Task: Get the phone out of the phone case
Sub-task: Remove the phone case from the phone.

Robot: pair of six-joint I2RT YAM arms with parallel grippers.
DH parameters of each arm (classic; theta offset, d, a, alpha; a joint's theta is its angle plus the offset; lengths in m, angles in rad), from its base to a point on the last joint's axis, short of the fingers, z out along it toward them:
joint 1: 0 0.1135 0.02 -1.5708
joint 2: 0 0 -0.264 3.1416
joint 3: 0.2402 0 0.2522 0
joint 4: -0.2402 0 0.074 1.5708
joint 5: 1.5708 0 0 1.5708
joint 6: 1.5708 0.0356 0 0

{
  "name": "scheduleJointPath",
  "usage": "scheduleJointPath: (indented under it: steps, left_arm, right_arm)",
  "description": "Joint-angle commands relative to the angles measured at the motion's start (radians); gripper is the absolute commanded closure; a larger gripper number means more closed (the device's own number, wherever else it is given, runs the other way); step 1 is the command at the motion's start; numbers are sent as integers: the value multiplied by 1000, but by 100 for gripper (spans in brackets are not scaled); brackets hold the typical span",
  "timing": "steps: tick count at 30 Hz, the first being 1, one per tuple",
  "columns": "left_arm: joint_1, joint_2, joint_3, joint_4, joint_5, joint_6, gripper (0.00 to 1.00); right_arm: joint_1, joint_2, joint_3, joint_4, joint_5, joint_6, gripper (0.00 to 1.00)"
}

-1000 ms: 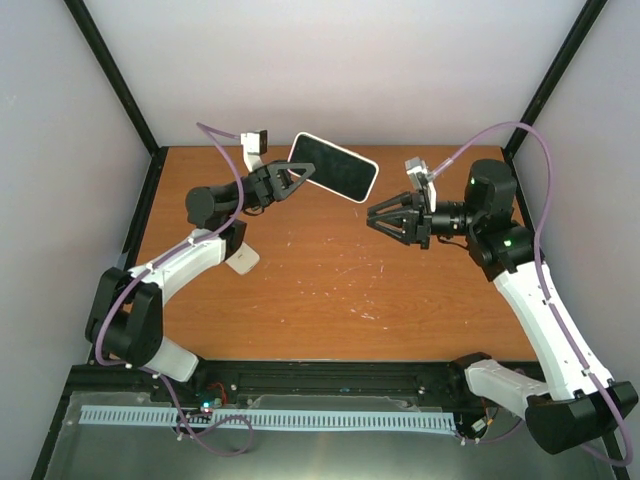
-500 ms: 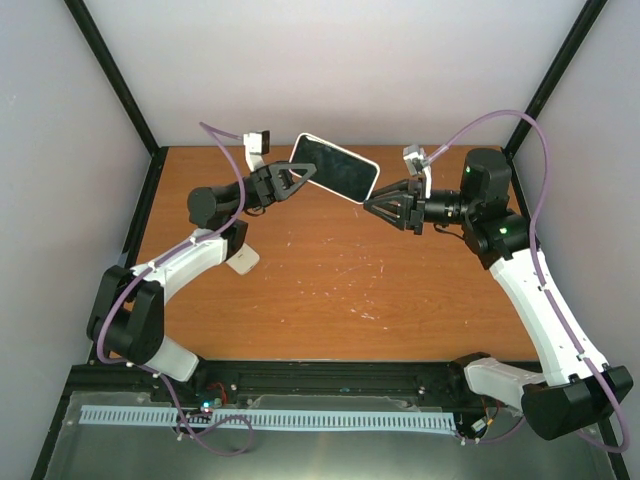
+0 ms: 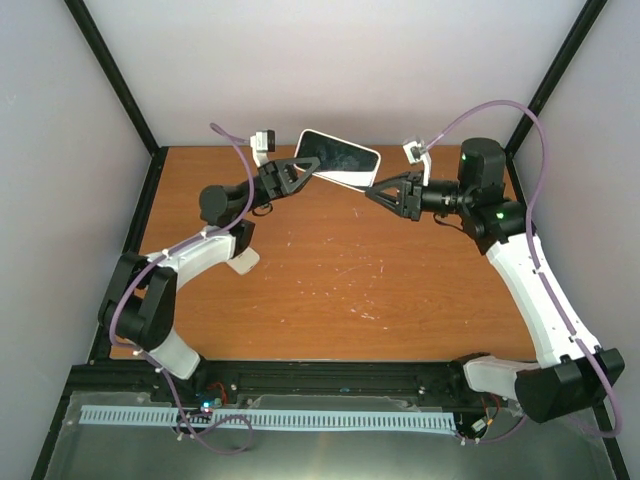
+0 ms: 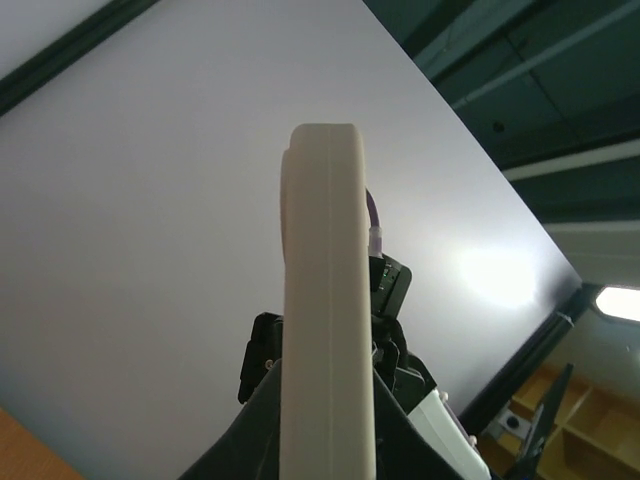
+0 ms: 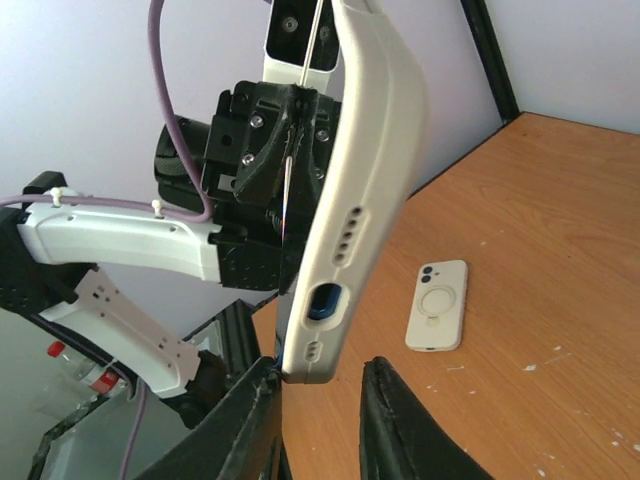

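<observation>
Left gripper (image 3: 303, 167) clamps the phone (image 3: 342, 158), still inside its case (image 4: 325, 300), aloft over the table's (image 3: 330, 290) far edge, right gripper (image 5: 320, 385) spread around its bottom end, gripping nothing, so the whole extraction remains.

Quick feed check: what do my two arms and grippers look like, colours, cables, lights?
The left arm and right arm have white link shells and black joint housings. A purple cable loops along each to a small white camera module at the wrist. The left gripper and right gripper are black with tapering fingers. Green lights glow on the right arm.
</observation>
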Motion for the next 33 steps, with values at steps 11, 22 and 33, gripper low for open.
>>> scheduleJointPath:
  steps: [11,22,33]
  left_arm:
    - [-105,-48,103,286,14,-183,100]
    - [-105,32,164,451,5,-381,100]
    - [-105,-49,229,396,53,-369,100]
  right_arm:
    - [-104,90,-6,-65,203,-15,81]
    - [-108,17,-128,35,212,-205,82]
    - [-170,47,-170,142,202,-95,85]
